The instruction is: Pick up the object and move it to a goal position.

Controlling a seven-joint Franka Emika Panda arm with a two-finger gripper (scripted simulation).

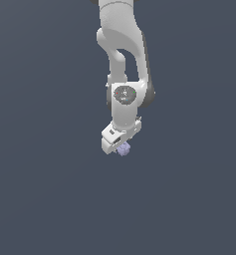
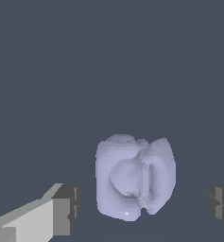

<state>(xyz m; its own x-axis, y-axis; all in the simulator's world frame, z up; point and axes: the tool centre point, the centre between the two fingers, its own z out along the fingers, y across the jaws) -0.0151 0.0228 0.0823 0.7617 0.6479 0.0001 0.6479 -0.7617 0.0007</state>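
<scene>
Your gripper [image 1: 120,146] hangs at the end of the white Panda arm [image 1: 123,60] near the middle of the exterior view, pointing down at the flat grey ground [image 1: 45,199]. Right at its tip, a touch toward the exterior view's right, sits the object [image 1: 123,149]: a small, pale lavender, lumpy blob, far smaller than the gripper itself.

The wrist view tells you more. There the blob [image 2: 134,182] fills the space between the two fingertips [image 2: 66,208], and there is clear grey ground on either side of it, so the jaws stand wide and neither dark pad touches it. One pad lies nearer to it than the other (the far one is cut off by the picture's edge, so you only see a corner of it). The blob is bracketed, not gripped.

Whether it rests on the ground or not, you cannot read with certainty, as no shadow or contact line shows; with the jaws apart, I judge it is lying there.

So you appear to be at the end of the approach. Left to do: close on the blob, lift, and carry it to the goal. No goal marker shows in either view, so you cannot judge from here which way that carry goes.
</scene>
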